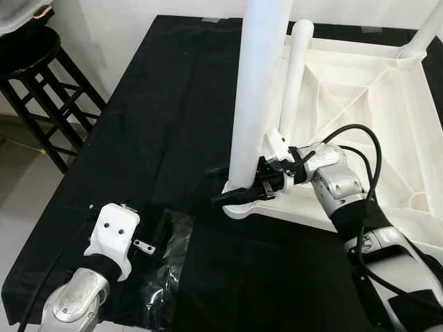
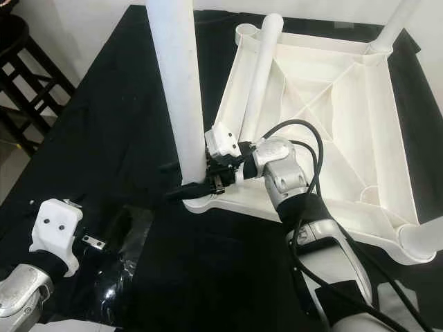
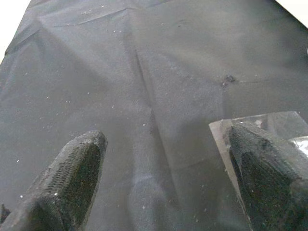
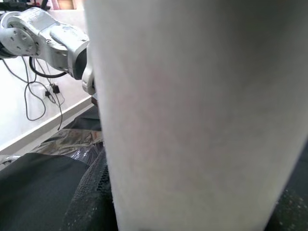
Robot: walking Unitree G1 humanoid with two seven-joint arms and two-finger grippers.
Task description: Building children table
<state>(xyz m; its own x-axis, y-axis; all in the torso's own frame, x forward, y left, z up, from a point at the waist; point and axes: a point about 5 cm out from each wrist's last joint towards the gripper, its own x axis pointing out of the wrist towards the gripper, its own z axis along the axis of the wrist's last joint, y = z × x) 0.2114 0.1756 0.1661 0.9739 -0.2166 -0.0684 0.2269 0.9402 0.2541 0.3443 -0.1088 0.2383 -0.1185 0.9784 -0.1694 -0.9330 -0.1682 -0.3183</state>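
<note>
The white table top (image 1: 367, 90) lies upside down on a black cloth. A white table leg (image 1: 256, 90) stands upright in its near-left corner. My right gripper (image 1: 239, 188) is shut around the base of that leg, and in the right wrist view the leg (image 4: 192, 110) sits between the black fingers (image 4: 91, 202). A loose white leg (image 1: 294, 76) leans inside the table top just behind. My left gripper (image 3: 163, 139) hovers open low over the cloth at the near left, beside a clear plastic bag (image 3: 288, 125), holding nothing.
A black stool (image 1: 31, 55) stands off the cloth's far left corner. Fitted legs rise at the far-right corner (image 2: 391, 28) and the near-right corner (image 2: 422, 242). The plastic bag (image 1: 169, 263) lies near the front edge of the black cloth (image 1: 159, 117).
</note>
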